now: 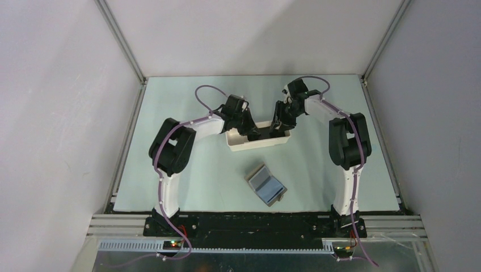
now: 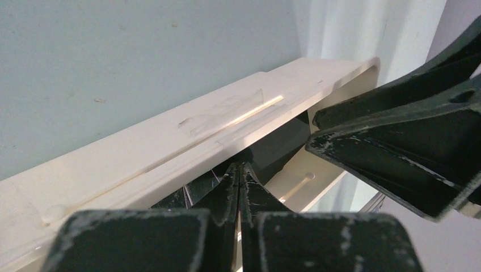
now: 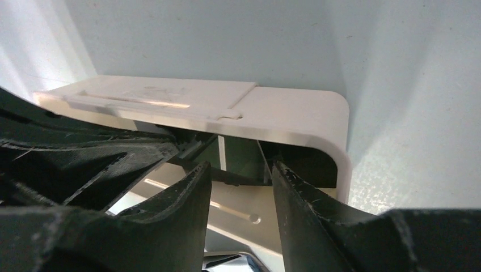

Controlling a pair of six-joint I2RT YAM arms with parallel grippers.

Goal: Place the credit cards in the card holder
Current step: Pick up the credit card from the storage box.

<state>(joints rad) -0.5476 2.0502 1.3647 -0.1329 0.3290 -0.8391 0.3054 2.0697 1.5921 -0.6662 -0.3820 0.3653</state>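
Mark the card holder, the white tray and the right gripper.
card holder [image 1: 264, 182]: top external view, its silvery-blue inside.
white tray [image 1: 253, 145]: top external view, its near wall.
right gripper [image 3: 241, 166]: right wrist view, midway between its fingertips.

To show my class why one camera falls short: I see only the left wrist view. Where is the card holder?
Observer: The card holder lies unfolded on the table, nearer the arm bases than the white tray.
Operator: Is the right gripper open?
Observer: Yes. In the right wrist view, the right gripper has its fingers apart at one end of the tray.
Operator: Is anything in the holder yet?
Observer: Nothing visible from the top view. Its silvery-blue inside faces up and looks bare.
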